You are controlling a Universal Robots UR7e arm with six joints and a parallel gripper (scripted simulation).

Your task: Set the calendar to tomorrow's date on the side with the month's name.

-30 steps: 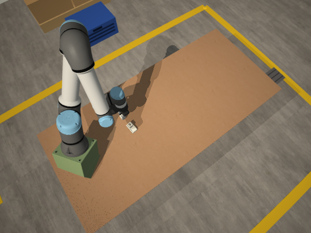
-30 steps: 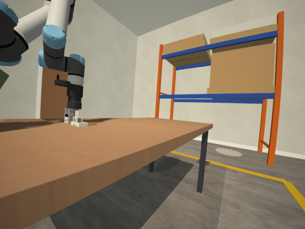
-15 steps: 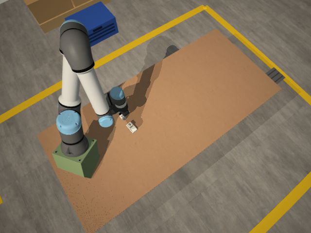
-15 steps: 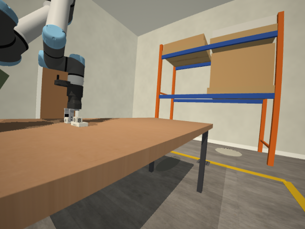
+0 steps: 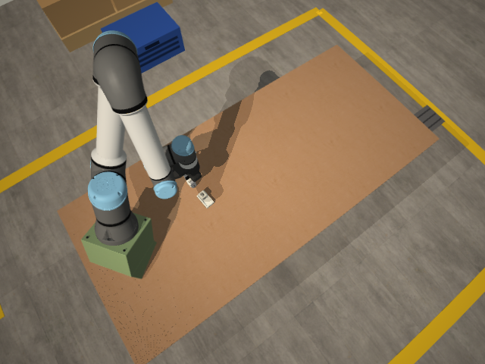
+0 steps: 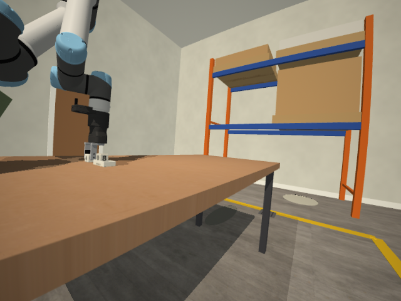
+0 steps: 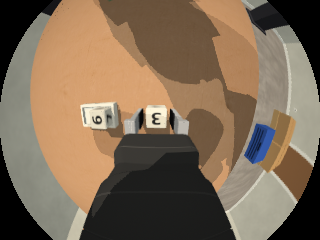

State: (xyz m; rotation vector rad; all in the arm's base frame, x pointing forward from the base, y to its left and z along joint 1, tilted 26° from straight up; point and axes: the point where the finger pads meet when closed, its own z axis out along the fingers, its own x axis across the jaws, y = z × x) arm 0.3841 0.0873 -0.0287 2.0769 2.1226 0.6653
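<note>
Gripper (image 5: 190,180) (image 6: 93,155) (image 7: 156,115) spread wide around the loose cube (image 6: 87,157) (image 7: 156,116), gap both sides — nothing pinched. Cube looks set on the table (image 5: 273,176) (image 6: 145,194) (image 7: 65,75), near the tray (image 5: 208,203) (image 6: 109,163) (image 7: 85,107) with the other cube (image 5: 202,194) (image 7: 97,118). We judge it's mid-turning; next, lift clear or regrip squarely.

Three viewpoints, one table

Top: high, far back, tilted down over table (image 5: 273,156) (image 6: 145,194) (image 7: 65,75) and arm. Exterior: low, near table edge, facing shelf rack (image 6: 366,97). Wrist: close, down past gripper (image 5: 191,180) (image 6: 94,152) (image 7: 156,122). Top, wrist share blue box (image 5: 145,29) (image 7: 259,143).
</note>
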